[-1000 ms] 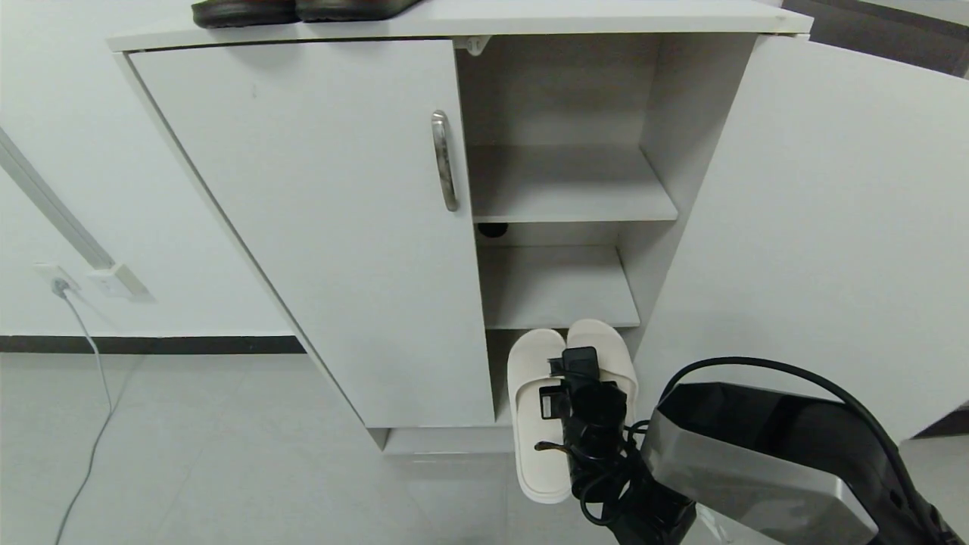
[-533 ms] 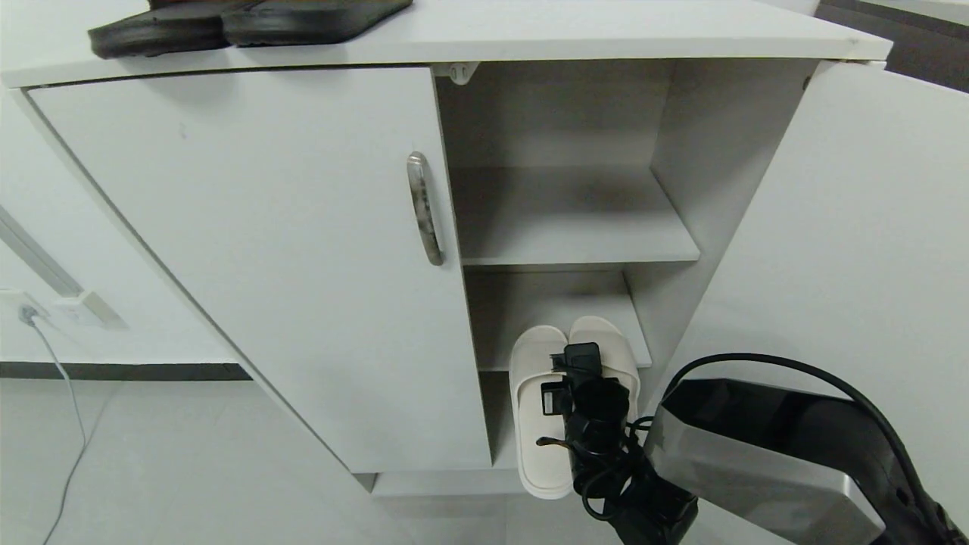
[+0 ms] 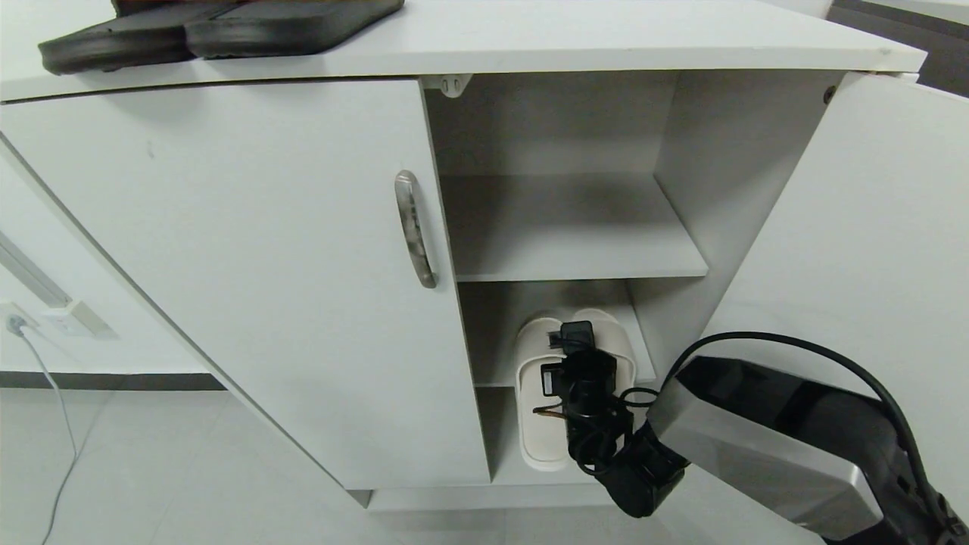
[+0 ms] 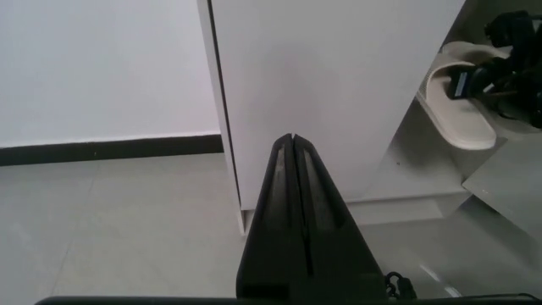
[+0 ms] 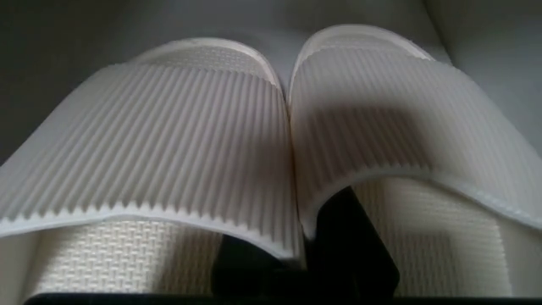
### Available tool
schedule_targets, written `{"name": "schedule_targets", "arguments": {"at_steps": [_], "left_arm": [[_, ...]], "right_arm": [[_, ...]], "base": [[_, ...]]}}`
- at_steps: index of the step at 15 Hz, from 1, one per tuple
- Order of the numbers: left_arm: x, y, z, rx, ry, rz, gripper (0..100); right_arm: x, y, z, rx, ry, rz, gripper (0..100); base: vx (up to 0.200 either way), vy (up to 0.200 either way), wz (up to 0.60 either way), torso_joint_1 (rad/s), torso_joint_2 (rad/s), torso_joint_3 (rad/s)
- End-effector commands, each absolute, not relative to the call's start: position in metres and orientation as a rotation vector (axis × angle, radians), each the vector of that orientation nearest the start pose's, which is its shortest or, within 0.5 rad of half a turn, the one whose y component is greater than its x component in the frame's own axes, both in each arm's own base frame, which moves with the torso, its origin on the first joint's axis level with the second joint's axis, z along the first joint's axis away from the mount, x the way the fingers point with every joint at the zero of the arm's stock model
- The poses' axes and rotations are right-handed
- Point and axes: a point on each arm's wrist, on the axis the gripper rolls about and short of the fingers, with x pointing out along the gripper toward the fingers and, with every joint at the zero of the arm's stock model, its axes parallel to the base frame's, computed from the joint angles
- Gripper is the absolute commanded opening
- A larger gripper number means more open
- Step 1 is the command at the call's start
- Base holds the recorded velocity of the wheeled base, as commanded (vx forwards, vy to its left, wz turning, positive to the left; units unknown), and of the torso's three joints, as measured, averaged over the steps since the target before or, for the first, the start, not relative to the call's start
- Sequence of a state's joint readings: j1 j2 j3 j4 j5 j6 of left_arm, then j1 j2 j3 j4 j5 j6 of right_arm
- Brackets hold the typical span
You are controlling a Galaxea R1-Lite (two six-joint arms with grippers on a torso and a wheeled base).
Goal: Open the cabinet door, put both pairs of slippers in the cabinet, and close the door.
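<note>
The white cabinet (image 3: 530, 38) has its right door (image 3: 855, 227) swung open and its left door (image 3: 250, 265) closed. My right gripper (image 3: 579, 356) is shut on the pair of white slippers (image 3: 537, 424), pinching their ribbed straps (image 5: 169, 144) together. The slippers' toes lie over the second shelf (image 3: 496, 348) inside the cabinet and the heels stick out past its front edge. A pair of black slippers (image 3: 212, 30) lies on the cabinet top at the left. My left gripper (image 4: 292, 144) is shut and empty, low in front of the closed door, with the white slippers (image 4: 461, 102) off to its side.
The upper shelf (image 3: 568, 235) is bare. A metal handle (image 3: 415, 227) runs down the closed door's edge. The open door stands close on the right of my right arm. A wall socket with a cable (image 3: 15, 325) is at the far left above grey floor tiles.
The head camera has moved closer to the cabinet. My right gripper has pushed the white slippers forward, so their toes are now inside over the second shelf.
</note>
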State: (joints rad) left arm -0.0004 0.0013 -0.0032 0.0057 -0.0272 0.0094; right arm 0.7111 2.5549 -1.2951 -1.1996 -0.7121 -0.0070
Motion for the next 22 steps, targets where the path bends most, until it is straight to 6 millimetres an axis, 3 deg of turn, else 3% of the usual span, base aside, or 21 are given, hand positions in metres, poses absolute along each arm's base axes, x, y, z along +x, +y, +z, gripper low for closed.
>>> {"name": "schedule_targets", "arguments": {"at_steps": [1, 11, 22], "left_arm": [[-0.023, -0.001, 0.076, 0.011, 0.004, -0.029, 0], [-0.023, -0.001, 0.076, 0.011, 0.004, -0.028, 0], [-0.023, -0.001, 0.076, 0.011, 0.004, -0.028, 0]], "right_arm": [[0.383, 0.3, 0.03, 0.005, 0.043, -0.006, 0], [0.445, 0.299, 0.052, 0.035, -0.013, -0.003, 0], [0.453, 0.298, 0.038, -0.017, 0.008, 0.011, 0]], "base": [[0.0, 0.0, 0.0, 0.0, 0.0, 0.0], [0.0, 0.0, 0.0, 0.0, 0.0, 0.0], [0.0, 0.0, 0.0, 0.0, 0.0, 0.0]]}}
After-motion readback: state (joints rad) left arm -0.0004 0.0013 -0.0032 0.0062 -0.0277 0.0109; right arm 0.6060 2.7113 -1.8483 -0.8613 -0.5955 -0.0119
